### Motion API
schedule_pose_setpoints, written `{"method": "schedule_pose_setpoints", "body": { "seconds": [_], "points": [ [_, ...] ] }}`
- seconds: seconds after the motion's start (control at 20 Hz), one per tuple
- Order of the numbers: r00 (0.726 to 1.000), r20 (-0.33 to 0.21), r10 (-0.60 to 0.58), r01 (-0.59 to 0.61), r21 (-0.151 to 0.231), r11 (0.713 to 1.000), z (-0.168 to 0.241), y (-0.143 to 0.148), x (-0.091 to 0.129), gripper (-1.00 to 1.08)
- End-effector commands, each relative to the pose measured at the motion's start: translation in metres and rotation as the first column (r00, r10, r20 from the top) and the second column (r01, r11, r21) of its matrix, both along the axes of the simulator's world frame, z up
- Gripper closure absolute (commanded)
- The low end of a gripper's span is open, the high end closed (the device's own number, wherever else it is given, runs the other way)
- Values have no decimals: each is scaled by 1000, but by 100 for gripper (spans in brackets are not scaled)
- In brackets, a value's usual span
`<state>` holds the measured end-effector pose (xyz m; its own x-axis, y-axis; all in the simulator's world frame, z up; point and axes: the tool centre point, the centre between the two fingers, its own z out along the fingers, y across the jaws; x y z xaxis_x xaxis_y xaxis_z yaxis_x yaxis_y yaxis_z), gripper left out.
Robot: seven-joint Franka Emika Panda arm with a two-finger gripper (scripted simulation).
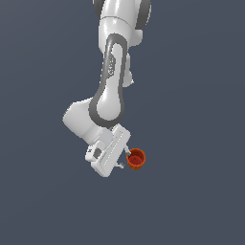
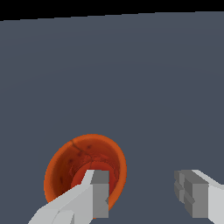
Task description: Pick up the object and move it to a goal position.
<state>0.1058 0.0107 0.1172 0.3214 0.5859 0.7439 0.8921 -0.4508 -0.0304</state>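
Note:
The object is a small orange-red cup with a thick rim and a darker red inside. In the exterior view it sits right at the tips of the white gripper, on that view's right side of the hand. In the wrist view the cup shows its open mouth, and one grey fingertip overlaps that mouth. The other fingertip stands well apart from the cup. The gripper is open, with bare floor and a bit of the cup's rim showing in the gap between its fingers. Whether the near finger touches the cup I cannot tell.
A plain dark grey-blue surface spreads all around the arm. The white and grey arm comes down from the top of the exterior view. No goal marker shows.

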Motion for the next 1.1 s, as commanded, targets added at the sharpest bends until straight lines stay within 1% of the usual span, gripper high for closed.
{"method": "schedule_pose_setpoints", "body": {
  "seconds": [0.0, 0.15, 0.7, 1.05],
  "points": [
    [1000, -8, 15, -15, -2, 1000, -12, 7, -3, -20],
    [1000, -11, 22, -22, -3, 1000, -17, 11, -4, -20],
    [1000, -18, 11, -11, 4, 1000, -27, 8, -6, -20],
    [1000, -19, 11, -11, 4, 1000, -42, 22, 0, -20]
  ]
}}
